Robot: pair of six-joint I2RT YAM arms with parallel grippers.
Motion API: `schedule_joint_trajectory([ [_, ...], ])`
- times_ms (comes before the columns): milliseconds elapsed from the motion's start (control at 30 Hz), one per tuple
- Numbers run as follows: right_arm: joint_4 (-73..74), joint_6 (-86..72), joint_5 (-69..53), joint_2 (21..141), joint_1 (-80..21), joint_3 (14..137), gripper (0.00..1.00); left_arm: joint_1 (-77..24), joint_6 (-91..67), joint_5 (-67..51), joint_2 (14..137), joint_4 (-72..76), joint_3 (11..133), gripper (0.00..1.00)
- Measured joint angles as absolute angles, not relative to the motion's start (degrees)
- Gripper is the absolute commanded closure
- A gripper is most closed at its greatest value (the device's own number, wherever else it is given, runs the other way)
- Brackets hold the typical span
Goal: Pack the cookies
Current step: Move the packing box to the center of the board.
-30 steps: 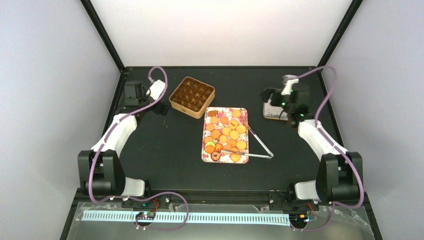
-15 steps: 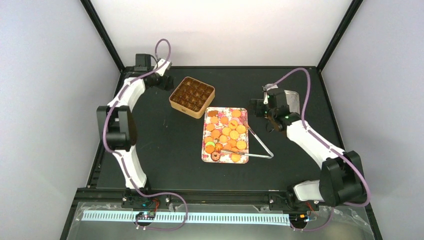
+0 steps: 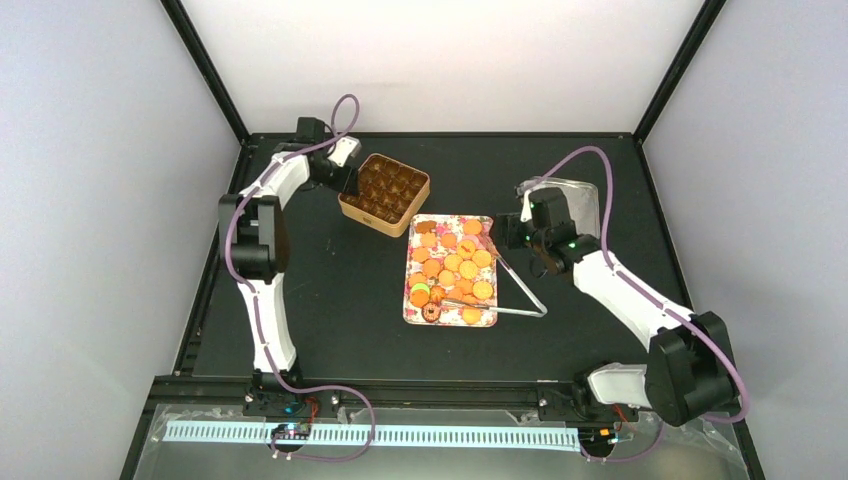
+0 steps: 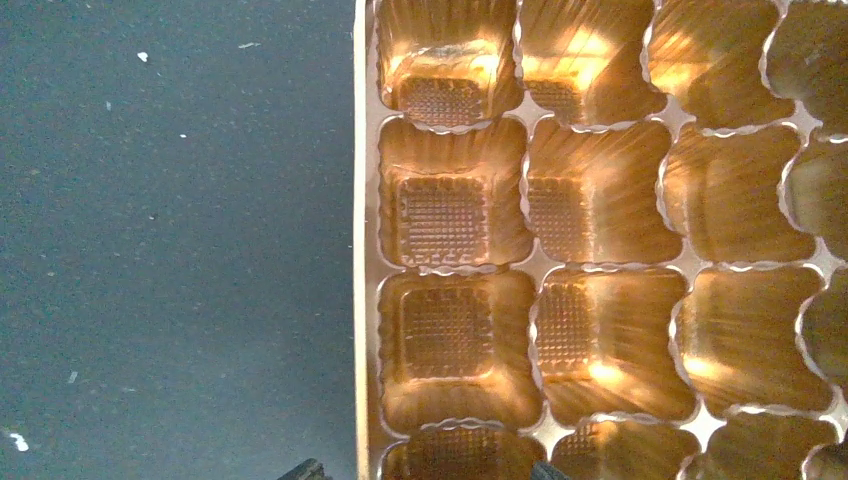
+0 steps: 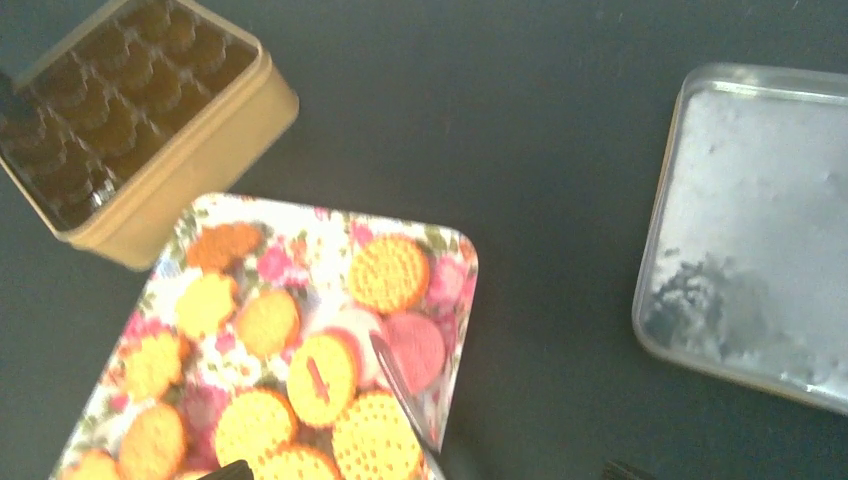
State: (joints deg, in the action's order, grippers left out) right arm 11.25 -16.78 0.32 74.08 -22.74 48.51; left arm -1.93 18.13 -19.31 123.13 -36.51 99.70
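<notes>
Top view: a black table (image 3: 330, 290) is enclosed by white walls (image 3: 440, 60) and black posts (image 3: 205, 65). The cookies (image 3: 452, 265) are spread on a flowered tray (image 3: 413, 318) at centre, with tongs (image 3: 522, 295) laid across its right edge. The left pincer (image 3: 350, 182) is held at a square tin (image 3: 372, 215), the right pincer (image 3: 518, 232) beside an upturned lid (image 3: 580, 195).
Left wrist: tips are seen partly spread, either side of the tin's wall, over brown cups (image 4: 455, 215).
Right wrist: tips are spread wide above the tray.

Black table (image 3: 330, 300), four things on it.
You have a square tin (image 3: 376, 218) at the far left, a floral tray (image 3: 450, 220) just beside its near corner, metal tongs (image 3: 520, 282) reaching from the tray's right side onto the table, and a silver lid (image 5: 760, 230) apart on the right.
</notes>
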Motion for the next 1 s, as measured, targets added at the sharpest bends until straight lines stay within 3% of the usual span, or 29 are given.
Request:
schedule_joint_trajectory([
  [167, 13.8, -16.3, 1.5, 74.1, -25.2, 46.2, 0.20, -2.5, 16.8, -18.3, 124.4, -36.4, 99.7, 0.59],
  [267, 14.6, -15.9, 1.7, 73.8, -26.1, 46.2, 0.25, -2.5, 15.4, -17.5, 125.1, -36.4, 99.7, 0.70],
  [367, 15.3, -15.5, 1.8, 72.5, -26.7, 46.2, 0.26, -2.5, 14.1, -16.7, 125.1, -35.9, 99.2, 0.76],
  [633, 16.0, -15.7, 2.3, 70.4, -26.9, 45.3, 0.25, -3.0, 12.2, -13.3, 119.8, -31.8, 87.2, 0.83],
  [1000, 20.8, -16.7, 2.6, 75.0, -26.9, 45.3, 0.30, -3.5, 11.8, -8.6, 106.1, -30.1, 70.6, 0.85],
])
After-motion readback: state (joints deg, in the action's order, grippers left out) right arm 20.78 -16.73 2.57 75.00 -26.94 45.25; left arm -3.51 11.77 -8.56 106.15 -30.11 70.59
